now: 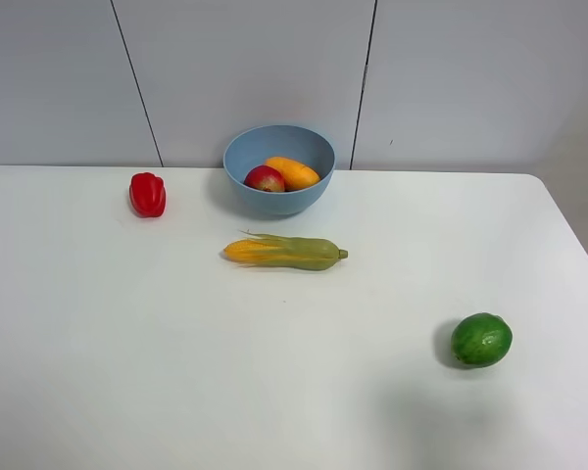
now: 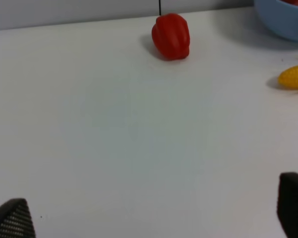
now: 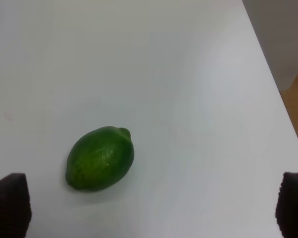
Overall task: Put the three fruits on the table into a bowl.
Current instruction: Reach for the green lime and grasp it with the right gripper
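Observation:
The light-blue bowl [image 1: 278,168] stands at the back of the white table [image 1: 127,333]. The red-yellow pomegranate [image 1: 265,179] and the orange mango [image 1: 292,172] lie inside it. The dark-green lime [image 1: 481,340] lies on the table at the front right; it also shows in the right wrist view [image 3: 100,158]. My right gripper [image 3: 151,210] is open above the table, with the lime just ahead of it and nearer one fingertip [image 3: 9,206]. My left gripper [image 2: 149,213] is open and empty over bare table. Neither gripper shows in the high view.
A red bell pepper [image 1: 148,194] lies left of the bowl and shows in the left wrist view [image 2: 171,36]. A yellow-green corn cob [image 1: 285,252] lies in front of the bowl. The table's right edge [image 3: 283,119] runs well to the right of the lime.

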You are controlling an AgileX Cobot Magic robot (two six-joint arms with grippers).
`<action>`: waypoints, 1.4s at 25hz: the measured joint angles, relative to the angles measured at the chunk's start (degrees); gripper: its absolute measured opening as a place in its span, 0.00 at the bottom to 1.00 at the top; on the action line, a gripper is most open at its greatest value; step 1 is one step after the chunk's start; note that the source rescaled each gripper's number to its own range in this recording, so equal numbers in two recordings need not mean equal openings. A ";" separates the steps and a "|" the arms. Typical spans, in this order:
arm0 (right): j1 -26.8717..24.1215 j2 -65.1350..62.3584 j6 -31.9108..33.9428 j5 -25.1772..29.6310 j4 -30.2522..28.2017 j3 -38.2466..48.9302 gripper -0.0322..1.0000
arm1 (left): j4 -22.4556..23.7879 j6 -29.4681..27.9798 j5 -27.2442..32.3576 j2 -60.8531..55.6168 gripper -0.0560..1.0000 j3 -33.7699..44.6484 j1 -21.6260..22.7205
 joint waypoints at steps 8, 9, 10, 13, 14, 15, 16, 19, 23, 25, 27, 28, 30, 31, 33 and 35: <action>0.00 0.00 0.00 0.00 0.00 0.00 1.00 | -0.03 -0.30 0.28 0.00 0.99 0.00 0.00; 0.00 0.00 0.00 0.00 0.00 0.00 1.00 | -0.03 -0.30 0.28 0.00 0.99 0.00 0.00; 0.00 0.00 0.00 0.00 0.00 0.00 1.00 | -0.03 -0.30 0.28 0.00 0.99 0.00 0.00; 0.00 0.00 0.00 0.00 0.00 0.00 1.00 | -0.02 -0.30 0.28 0.00 0.99 0.00 0.00; 0.00 0.00 0.00 0.00 0.00 0.00 1.00 | -0.02 -0.30 0.28 0.00 0.99 0.00 0.00; 0.00 0.00 0.00 0.00 0.00 0.00 1.00 | -0.02 -0.30 0.28 0.00 0.99 0.00 0.00; 0.00 0.00 0.00 0.00 0.00 0.00 1.00 | -0.02 -0.30 0.28 0.00 0.99 0.00 0.00; 0.00 0.00 0.00 0.00 0.00 0.04 1.00 | -0.02 -0.30 0.28 0.00 0.99 0.00 0.00; 0.00 0.00 0.00 0.00 0.00 0.04 1.00 | -0.02 -0.37 0.28 0.00 0.99 0.00 0.00; 0.00 0.00 0.00 0.00 0.00 0.04 1.00 | -0.02 -0.41 0.28 0.00 0.99 0.00 0.00; 0.00 0.00 0.00 0.00 0.00 0.04 1.00 | -0.02 -0.41 0.32 0.00 0.99 0.00 0.00; 0.00 0.00 0.31 0.00 -0.06 0.04 1.00 | -0.02 -0.48 0.32 0.00 0.99 0.00 0.00; 0.00 0.00 1.65 0.00 -0.25 0.04 1.00 | -0.02 -0.48 0.32 0.00 0.99 0.00 0.00; 0.00 0.00 2.66 0.00 -0.37 0.04 1.00 | -0.02 -0.48 0.32 0.00 0.99 0.00 0.00; 0.00 0.00 4.76 0.00 -0.67 0.04 1.00 | -0.02 -0.48 0.32 0.00 0.99 0.00 0.00; 0.00 0.56 7.26 0.00 -1.00 0.04 1.00 | -0.02 -0.48 0.32 0.00 0.99 0.00 0.00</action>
